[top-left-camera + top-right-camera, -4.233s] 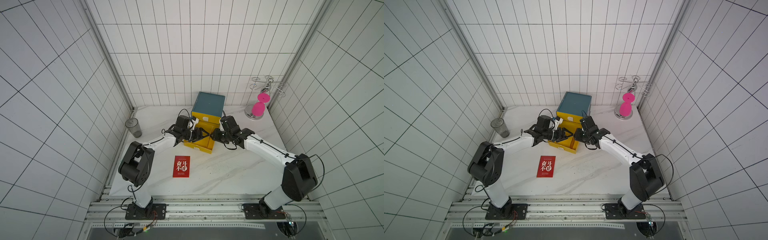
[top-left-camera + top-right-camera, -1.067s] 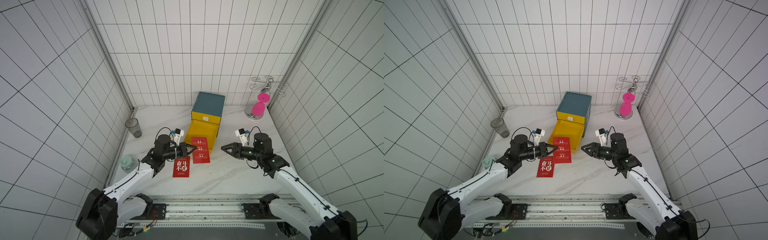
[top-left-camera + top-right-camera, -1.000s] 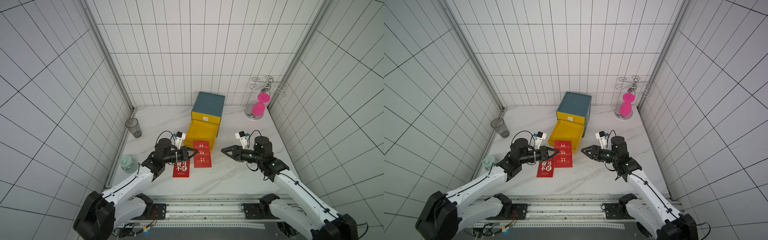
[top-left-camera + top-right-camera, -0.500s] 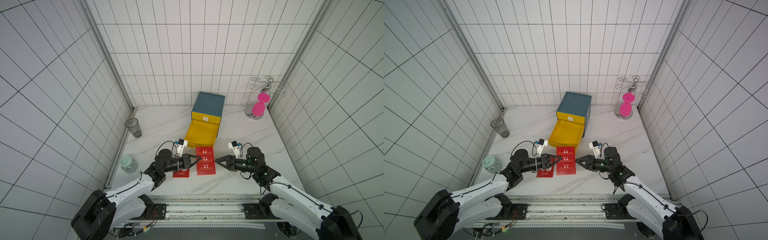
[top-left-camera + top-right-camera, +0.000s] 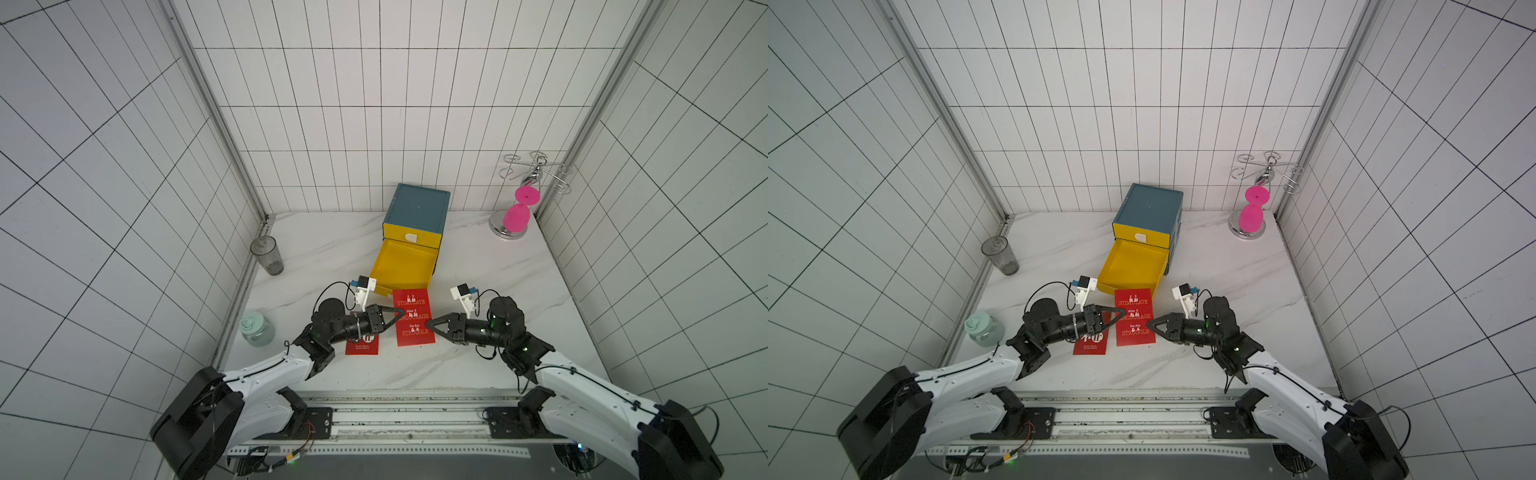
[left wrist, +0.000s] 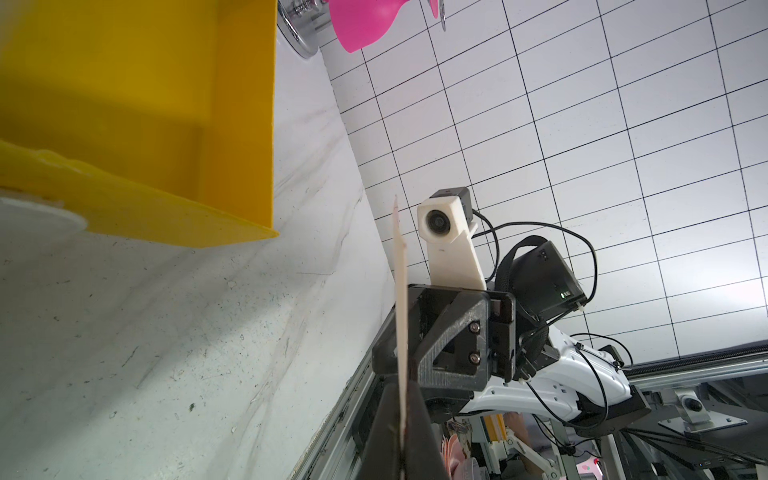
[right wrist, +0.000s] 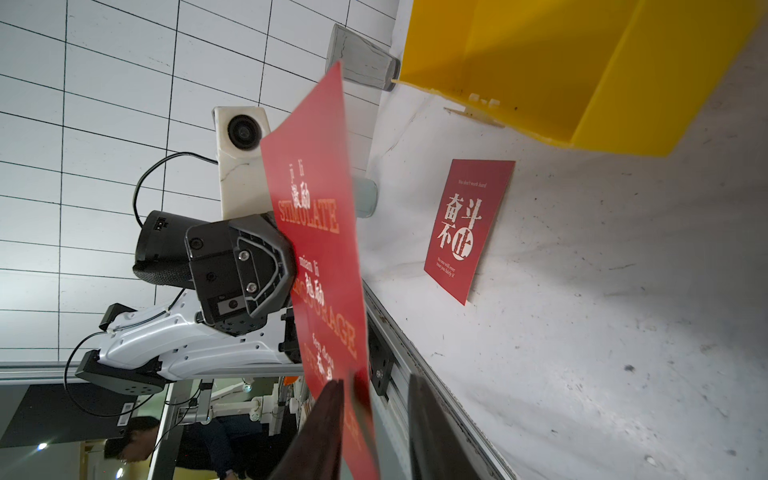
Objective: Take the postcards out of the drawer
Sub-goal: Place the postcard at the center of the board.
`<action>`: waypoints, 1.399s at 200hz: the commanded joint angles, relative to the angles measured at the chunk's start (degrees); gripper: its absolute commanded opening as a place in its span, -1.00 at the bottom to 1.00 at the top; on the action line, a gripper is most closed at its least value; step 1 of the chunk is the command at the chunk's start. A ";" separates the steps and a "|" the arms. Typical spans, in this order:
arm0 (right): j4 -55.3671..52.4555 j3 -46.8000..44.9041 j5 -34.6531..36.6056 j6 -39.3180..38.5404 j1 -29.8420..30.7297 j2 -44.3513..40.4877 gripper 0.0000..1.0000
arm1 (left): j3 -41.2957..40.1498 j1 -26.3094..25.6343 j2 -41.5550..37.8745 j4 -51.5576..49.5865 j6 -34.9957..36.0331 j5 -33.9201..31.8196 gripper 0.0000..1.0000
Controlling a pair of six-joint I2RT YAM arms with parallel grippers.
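The left gripper (image 5: pixel 399 314) is clenched on one long edge of a flat red rectangular postcard (image 5: pixel 414 318) printed with white Chinese characters and the words STIMULATE, ENCOURAGE and STRUGGLE. In the left wrist view the card shows edge-on, pinched tight between the two black fingers (image 6: pixel 424 436). The right gripper (image 5: pixel 428 323) meets the opposite long edge. In the right wrist view its fingers (image 7: pixel 320 428) stand apart with the card's edge between them, lying against one finger and clear of the other, so this grip is not closed. The card hangs between the two sets of fingertips, raised off the white marble tabletop (image 5: pixel 478 257). A second red postcard (image 7: pixel 469 228) with large white characters lies flat on the marble below the left fingers, partly hidden by them in both top views. Past the held card's far short edge, beyond both sets of fingertips, stands the pulled-out yellow plastic drawer (image 5: pixel 405 266) of a teal-topped box cabinet (image 5: pixel 417 203).
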 commanded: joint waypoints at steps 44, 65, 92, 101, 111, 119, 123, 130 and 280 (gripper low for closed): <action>2.57 -4.03 2.31 1.62 1.31 -1.33 -0.93 | -1.66 -0.28 0.64 2.47 -0.96 -2.08 -1.00; 2.18 -4.38 2.71 1.88 1.44 -1.70 -1.00 | -1.76 -0.23 0.12 -0.11 -0.57 -3.09 -0.97; 0.54 -4.47 3.38 1.86 1.59 -2.01 -1.00 | -1.72 0.31 -1.16 -5.54 -0.26 -4.34 -0.17; -0.91 -4.41 3.63 1.82 1.73 -2.00 -1.00 | -1.69 1.17 -2.40 -9.93 -0.01 -5.41 0.05; -2.96 -4.32 4.24 1.43 2.00 -2.10 -1.00 | -1.77 2.76 -4.43 -15.82 0.08 -7.16 0.22; -4.63 -4.40 4.90 1.24 2.47 -2.16 -1.00 | -2.06 4.10 -6.75 -20.49 0.51 -8.84 0.32; -5.35 -4.47 5.32 1.24 2.62 -2.21 -1.00 | -2.20 4.78 -8.15 -22.80 0.64 -9.91 0.35; -6.37 -4.70 6.18 1.27 2.91 -2.36 -1.00 | -2.33 5.75 -10.80 -26.60 1.17 -11.73 0.38; 1.67 -4.51 17.39 6.52 7.59 19.70 -1.00 | -2.21 12.35 -22.64 -43.88 6.42 -20.56 0.60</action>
